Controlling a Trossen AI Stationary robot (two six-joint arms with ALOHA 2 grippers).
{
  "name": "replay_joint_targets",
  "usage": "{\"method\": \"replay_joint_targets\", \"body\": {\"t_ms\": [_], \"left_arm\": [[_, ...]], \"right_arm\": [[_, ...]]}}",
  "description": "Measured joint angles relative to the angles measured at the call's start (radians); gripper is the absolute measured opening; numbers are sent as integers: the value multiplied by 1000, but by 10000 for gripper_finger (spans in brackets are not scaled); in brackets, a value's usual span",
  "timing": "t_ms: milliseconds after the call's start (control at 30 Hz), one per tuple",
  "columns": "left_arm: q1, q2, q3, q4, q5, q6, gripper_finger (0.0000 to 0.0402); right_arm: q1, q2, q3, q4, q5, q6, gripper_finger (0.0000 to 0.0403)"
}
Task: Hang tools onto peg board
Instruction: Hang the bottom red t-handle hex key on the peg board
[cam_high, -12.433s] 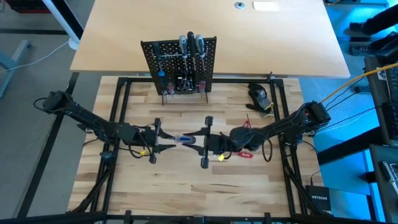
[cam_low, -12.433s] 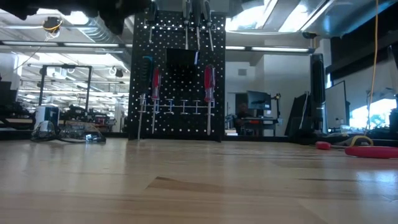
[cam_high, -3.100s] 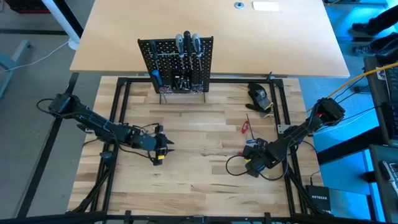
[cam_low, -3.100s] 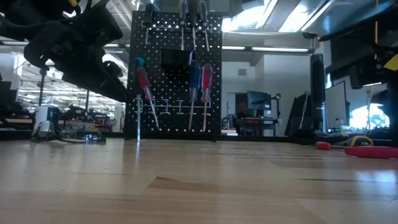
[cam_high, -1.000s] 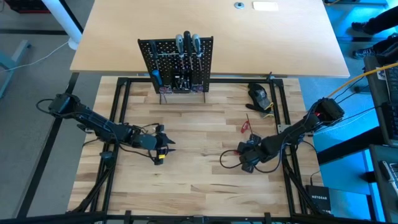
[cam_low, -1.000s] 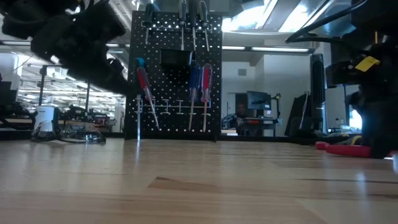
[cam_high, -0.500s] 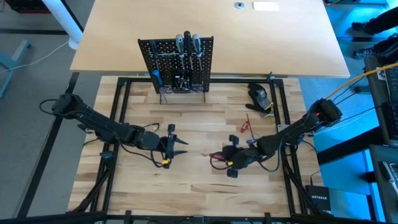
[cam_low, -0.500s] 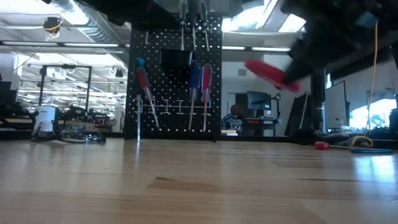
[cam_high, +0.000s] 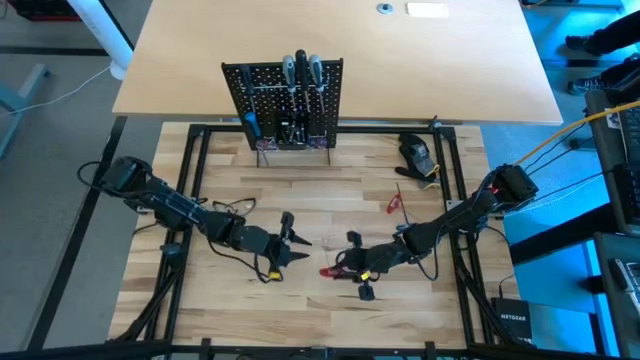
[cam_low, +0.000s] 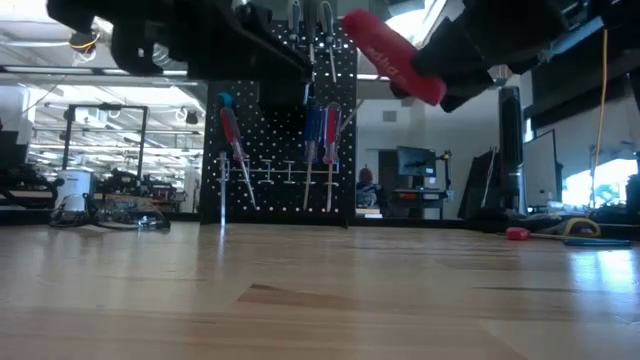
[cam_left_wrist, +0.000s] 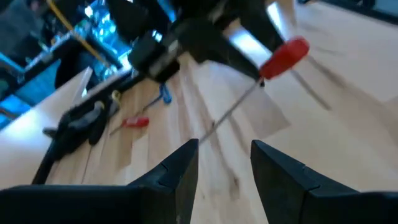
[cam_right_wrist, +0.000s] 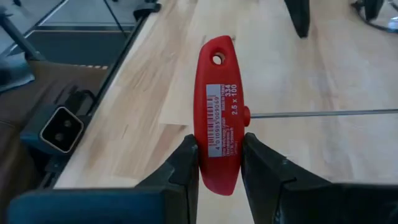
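Note:
The black peg board (cam_high: 285, 100) stands at the table's far side, with red- and blue-handled screwdrivers (cam_low: 322, 128) hanging on it. My right gripper (cam_high: 345, 266) is over the table's middle, shut on a red T-handle tool (cam_right_wrist: 217, 118) whose thin silver shaft (cam_right_wrist: 311, 114) sticks out sideways. My left gripper (cam_high: 298, 242) faces it from the left, open with nothing between its fingers (cam_left_wrist: 183, 171). A small red screwdriver (cam_high: 395, 203) lies on the table to the right. My right gripper pinches the red handle near its lower end (cam_right_wrist: 219, 163), one finger (cam_right_wrist: 186, 165) on each narrow edge. The handle's end with the hole (cam_right_wrist: 216, 59) points away from the gripper. The tool is lifted clear of the table and tilted (cam_low: 395, 55).
A dark rounded lump (cam_high: 417, 152) with a yellow cable sits at the far right of the work area. A black frame (cam_high: 190, 170) borders the wooden top. Bare wood (cam_high: 320, 320) lies toward the near edge.
My right gripper has risen and gone toward the table's left, tipping up toward level, and has lifted the red T-handle tool clear of the table. My left gripper has gone toward the table's right and rolled, closing the distance to the tool.

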Motion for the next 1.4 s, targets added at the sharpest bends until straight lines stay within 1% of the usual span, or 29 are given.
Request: {"method": "replay_joint_targets", "body": {"t_ms": [167, 267, 367, 433, 500, 633, 800, 967, 1200, 1400], "left_arm": [[-30, 37, 1, 79, 12, 74, 136], [-32, 64, 3, 98, 54, 84, 136], [-32, 98, 40, 97, 68, 100, 136], [-32, 118, 72, 95, 68, 102, 136], [-32, 141, 105, 98, 68, 101, 136], [-35, 172, 135, 92, 68, 101, 136], [-36, 173, 140, 97, 88, 102, 136], [-33, 182, 141, 119, 145, 107, 136], [-35, 198, 141, 171, 148, 126, 135], [-28, 198, 141, 173, 150, 122, 106]], "right_arm": [[0, 37, 0, 56, -7, -2, 94], [-7, 39, 0, 102, -25, -22, 94], [-20, 39, 1, 136, -30, -29, 94], [-36, 39, 1, 158, -55, -32, 94], [-47, 39, 1, 164, -76, -28, 94], [-46, 39, 1, 163, -81, -28, 95], [-45, 39, 1, 169, -81, -29, 95], [-45, 39, 1, 199, -82, -31, 95], [-47, 39, 1, 209, -77, -41, 95], [-47, 39, 1, 214, -68, -53, 95]]}}
